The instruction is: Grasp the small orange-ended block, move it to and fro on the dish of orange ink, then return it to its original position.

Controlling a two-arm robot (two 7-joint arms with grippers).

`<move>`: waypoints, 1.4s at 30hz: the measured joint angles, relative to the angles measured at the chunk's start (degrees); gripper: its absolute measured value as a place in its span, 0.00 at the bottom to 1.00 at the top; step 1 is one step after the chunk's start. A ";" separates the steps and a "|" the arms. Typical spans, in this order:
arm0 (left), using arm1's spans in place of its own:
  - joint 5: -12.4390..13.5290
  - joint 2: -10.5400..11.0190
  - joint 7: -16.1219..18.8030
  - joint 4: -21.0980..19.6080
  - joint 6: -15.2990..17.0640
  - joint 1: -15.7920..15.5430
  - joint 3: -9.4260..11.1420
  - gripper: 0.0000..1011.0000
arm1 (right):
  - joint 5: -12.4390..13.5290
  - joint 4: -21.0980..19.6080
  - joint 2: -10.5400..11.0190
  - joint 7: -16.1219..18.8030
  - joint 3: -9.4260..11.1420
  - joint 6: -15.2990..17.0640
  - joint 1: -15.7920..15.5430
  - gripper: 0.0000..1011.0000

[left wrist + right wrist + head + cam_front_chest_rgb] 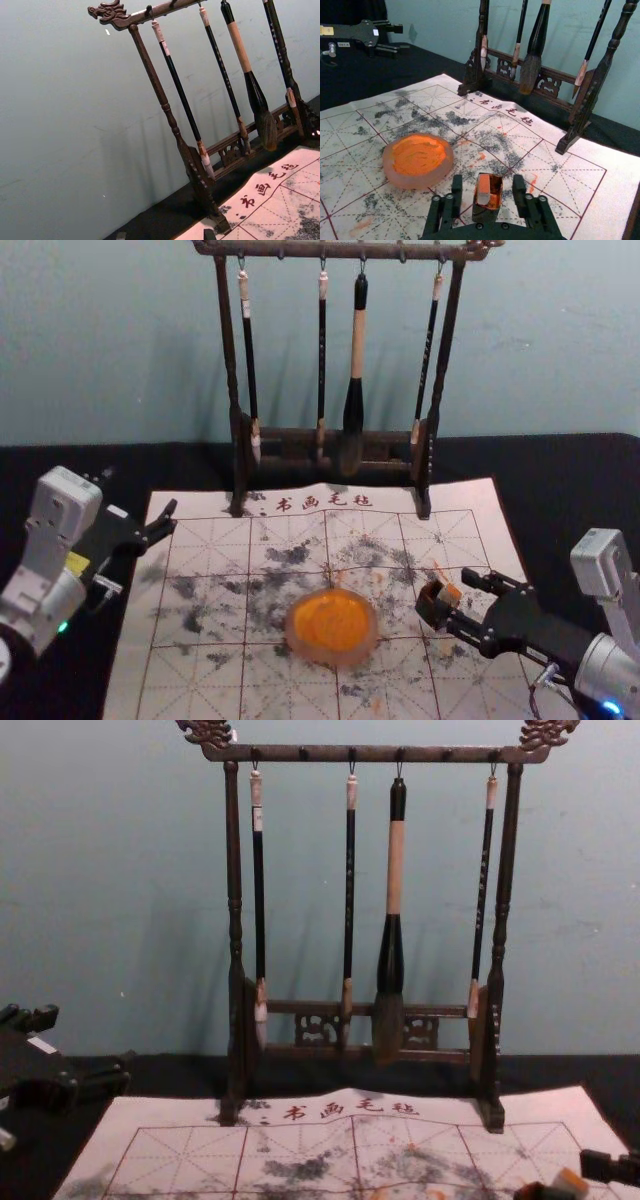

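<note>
Here I am, right gripper (488, 176) spread, grasping nothing, astride the orange-ended block (483, 190) in its dark holder (484, 216), best centring before a gentle, even squeeze, left gripper (401, 38) idle and parted, left of the dish (395, 176).

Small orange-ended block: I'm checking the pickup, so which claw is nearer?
Right: the right claw is open around the block; the left claw is well off, by the left edge of the mat.
</note>
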 joint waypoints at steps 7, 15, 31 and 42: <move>0.00 0.00 0.00 0.00 0.00 0.00 0.00 0.99 | 0.02 0.00 0.00 -0.03 0.00 -0.03 0.00 0.39; 0.00 0.00 0.00 0.00 0.00 0.00 0.00 0.99 | 0.03 0.00 0.00 -0.03 0.00 -0.04 0.00 0.14; 0.00 0.00 0.00 0.00 0.00 0.00 0.00 0.99 | 0.03 0.01 0.00 -0.03 0.00 -0.03 0.00 0.09; 0.00 0.00 0.00 0.00 0.00 0.01 0.00 0.99 | 0.03 0.00 0.00 -0.03 0.00 -0.03 0.00 0.09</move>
